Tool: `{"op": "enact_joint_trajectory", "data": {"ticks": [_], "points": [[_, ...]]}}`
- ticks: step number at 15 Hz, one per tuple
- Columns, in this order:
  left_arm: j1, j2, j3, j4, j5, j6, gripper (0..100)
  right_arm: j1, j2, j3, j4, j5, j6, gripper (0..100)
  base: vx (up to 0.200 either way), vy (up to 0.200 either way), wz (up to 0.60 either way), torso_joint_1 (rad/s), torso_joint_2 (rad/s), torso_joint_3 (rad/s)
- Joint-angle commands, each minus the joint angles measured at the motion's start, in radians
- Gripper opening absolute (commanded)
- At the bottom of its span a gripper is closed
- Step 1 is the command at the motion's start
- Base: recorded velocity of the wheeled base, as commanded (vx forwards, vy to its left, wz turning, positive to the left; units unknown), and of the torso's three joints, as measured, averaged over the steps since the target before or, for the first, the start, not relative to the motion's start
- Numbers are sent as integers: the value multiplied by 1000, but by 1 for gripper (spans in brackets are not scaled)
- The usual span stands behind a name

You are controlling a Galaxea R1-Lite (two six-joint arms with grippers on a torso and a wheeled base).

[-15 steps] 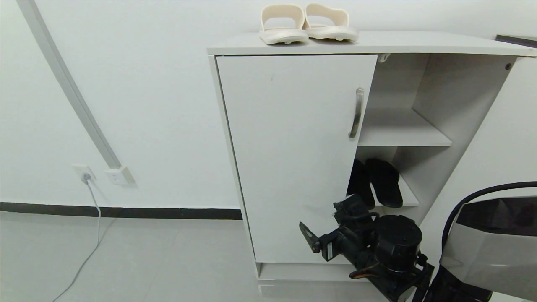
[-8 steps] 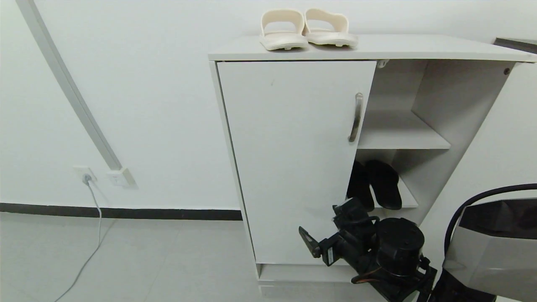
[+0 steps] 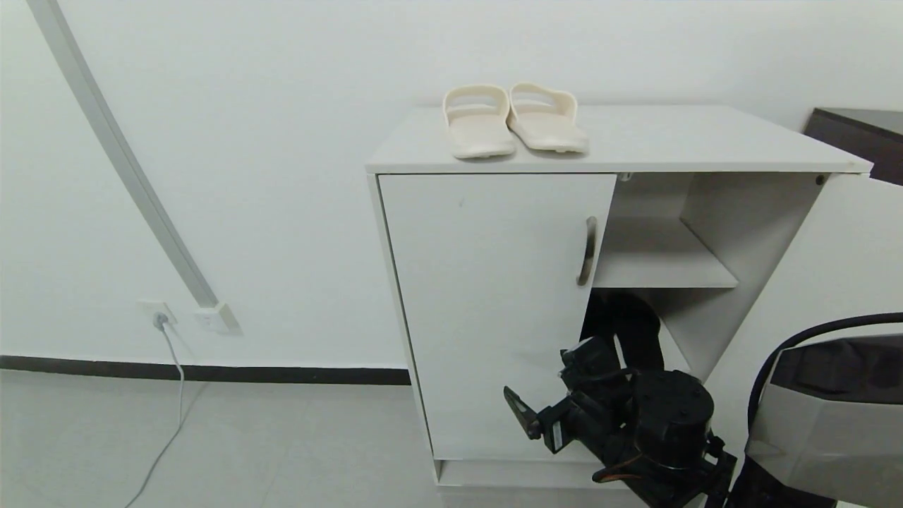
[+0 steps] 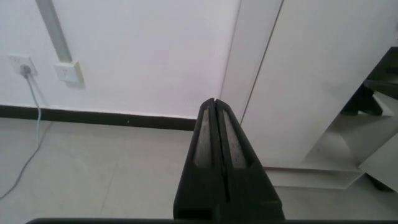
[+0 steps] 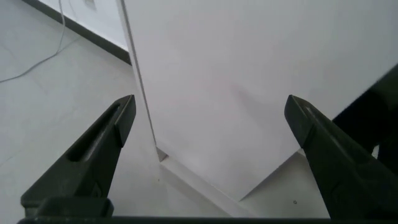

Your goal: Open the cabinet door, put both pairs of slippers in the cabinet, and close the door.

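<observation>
I see the white cabinet [image 3: 705,141] against the wall with its left door [image 3: 494,296] shut and its right door [image 3: 832,254] swung wide open toward me. The cream slippers [image 3: 513,120] sit side by side on the cabinet top, left of the middle and close to its front edge, with their straps toward the wall and their inner sides touching. The black slippers [image 3: 635,324] are inside the open right half, on the lower level beneath the shelf [image 3: 663,261]. Only their dark upper parts show, the rest being hidden behind my right arm [image 3: 656,423]. That arm is low in front of the cabinet, near the bottom of the shut door and well below its metal handle [image 3: 586,250]. The right claw [image 5: 209,106] is spread wide and holds nothing; its two fingers [image 5: 99,146] frame the lower part of the shut door and the cabinet's left front edge. The left claw [image 4: 216,109] is pressed fully closed with nothing between its fingers. It faces the cabinet's left side from low over the floor [image 4: 93,168]. A wall socket [image 3: 156,314] with a grey cable [image 3: 169,395] trailing down to the floor lies well to the left of the cabinet.
</observation>
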Motion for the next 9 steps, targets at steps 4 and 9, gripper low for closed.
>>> {"op": "enact_joint_trajectory", "data": {"ticks": [4, 9], "points": [[1, 0, 0, 0, 2, 0, 0, 2, -1, 0, -1, 0, -2, 100, 0, 0, 0, 137, -469, -336], [1, 0, 0, 0, 0, 0, 0, 3, 0, 6, -1, 0, -13, 100, 0, 0, 0, 173, -481, -319]]}}
